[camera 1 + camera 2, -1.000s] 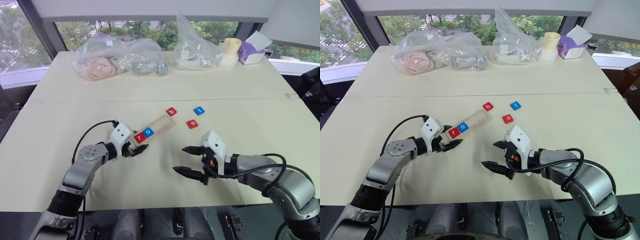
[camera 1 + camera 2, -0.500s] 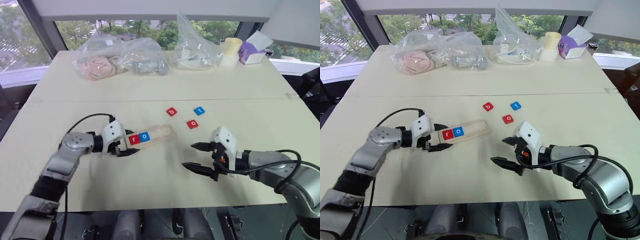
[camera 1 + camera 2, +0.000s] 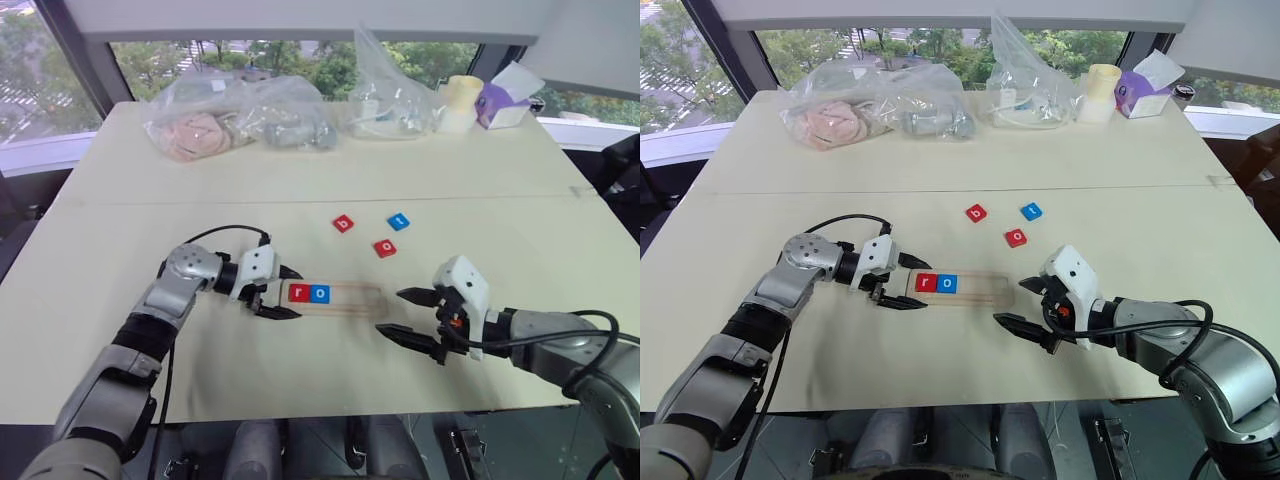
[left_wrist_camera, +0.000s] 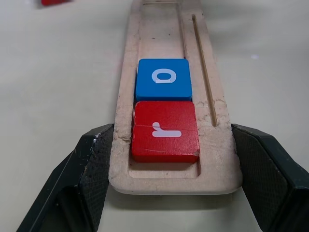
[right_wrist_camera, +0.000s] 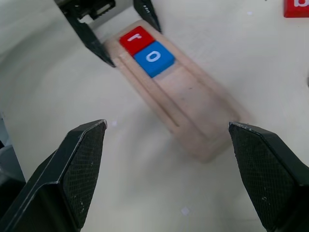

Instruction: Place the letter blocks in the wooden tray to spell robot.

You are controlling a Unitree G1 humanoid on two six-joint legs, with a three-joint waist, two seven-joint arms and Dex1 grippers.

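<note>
In the head view, left of centre, the left tool [image 3: 277, 293] is clamped across the near end of the wooden tray [image 3: 345, 299], one black finger against each long side; the left wrist view shows both fingers pressed to the tray's edges, so it has hold of the tray itself. The tray lies flat on the desk [image 3: 300, 180] at middle frame, its long axis running left to right away from that tool. In its channel, at the left end, sit the red r block [image 3: 300, 292] and the blue o block [image 3: 320, 293], touching; the rest of the channel to the right is bare.

Above and right of the tray, loose on the desk, lie the red b block [image 3: 344, 223], the red o block [image 3: 385, 248] and the blue t block [image 3: 398, 221].

At lower right the right tool [image 3: 416, 316] hovers with its fingers spread wide and nothing between them, just off the tray's right end. The loose blocks lie up-frame from it, so the right arm looks nearer for the b.
</note>
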